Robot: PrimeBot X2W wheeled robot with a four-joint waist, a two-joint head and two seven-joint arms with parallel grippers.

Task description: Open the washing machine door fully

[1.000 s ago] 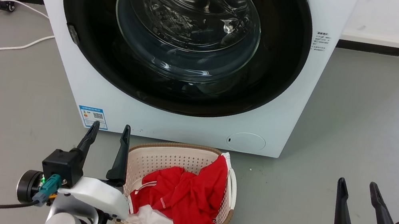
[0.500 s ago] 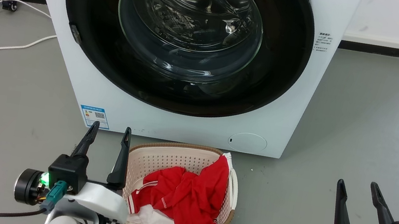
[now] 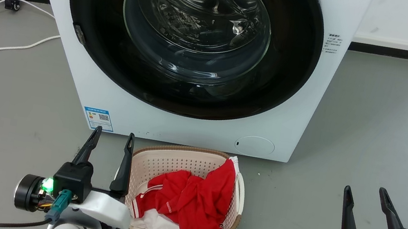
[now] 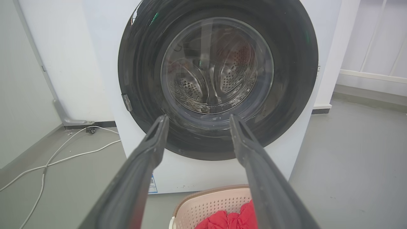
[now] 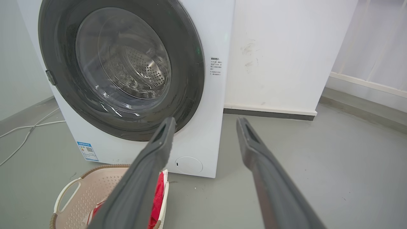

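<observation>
The door [image 3: 291, 63] is shut — approach not begun. Left hand [image 3: 114, 132] and right hand [image 3: 364, 190] are held open, empty; the catch [image 3: 79, 34] at mid-left likely must be reached.

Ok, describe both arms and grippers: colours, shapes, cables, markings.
The left gripper and right gripper each have two long, tapering dark fingers on a black block, mounted to a glossy white wrist shell. Each carries a teal connector plug. The left also has a glowing green light, a round black cap and a black cable.
</observation>
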